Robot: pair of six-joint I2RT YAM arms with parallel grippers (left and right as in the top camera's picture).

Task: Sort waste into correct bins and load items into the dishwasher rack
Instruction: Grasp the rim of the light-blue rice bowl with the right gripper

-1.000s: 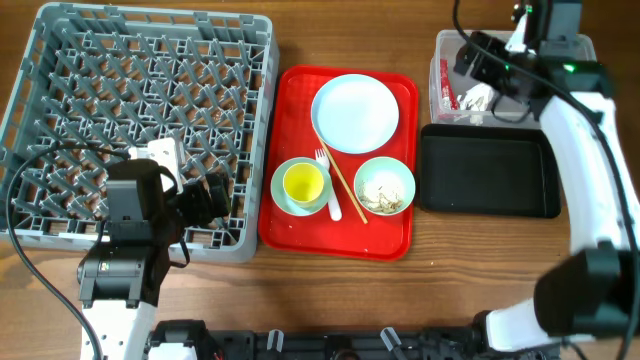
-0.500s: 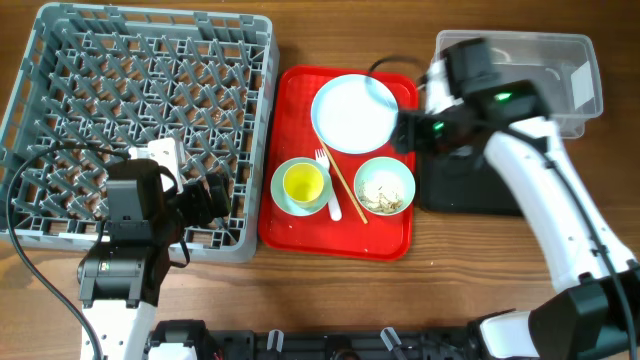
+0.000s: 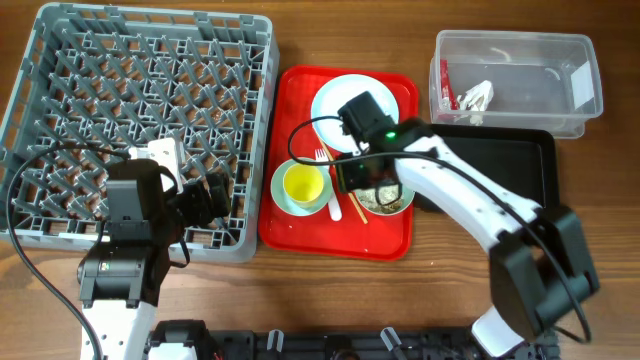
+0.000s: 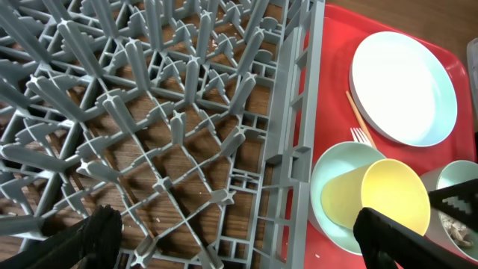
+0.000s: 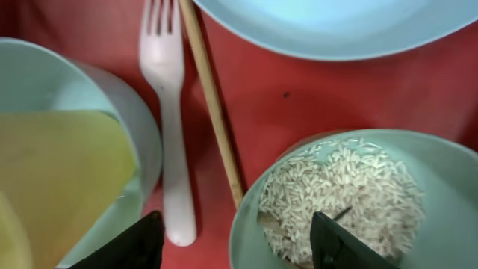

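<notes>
Step in hand, I'd say: food scraps. Red wrapper (image 3: 446,92) + white tissue (image 3: 478,96) lie in the clear tub (image 3: 535,55), so dry waste looks done; black tray (image 3: 525,160) has nothing in it. R gripper (image 5: 235,220) hangs low over the rice bowl (image 5: 351,187) on the red serving tray (image 3: 298,110), fingers apart, one tip outside the near rim and one over the grains, touching nothing. Next move prob. calls for closing on that rim, lifting level, then tipping over the black tray. The grains are loose and small, so they'd spill w/ any tilt. Bowl is smooth, glossy pale mint w/ a thin rim, likely slippery. Wooden chopstick (image 5: 213,112) and white plastic fork (image 5: 168,142) lie just beside it; yellow cup (image 5: 60,179) sits inside the 2nd bowl (image 5: 146,123), plate (image 5: 336,22) beyond. L gripper (image 4: 239,217) is spread, idle over the grey pegged rack (image 3: 120,90).
</notes>
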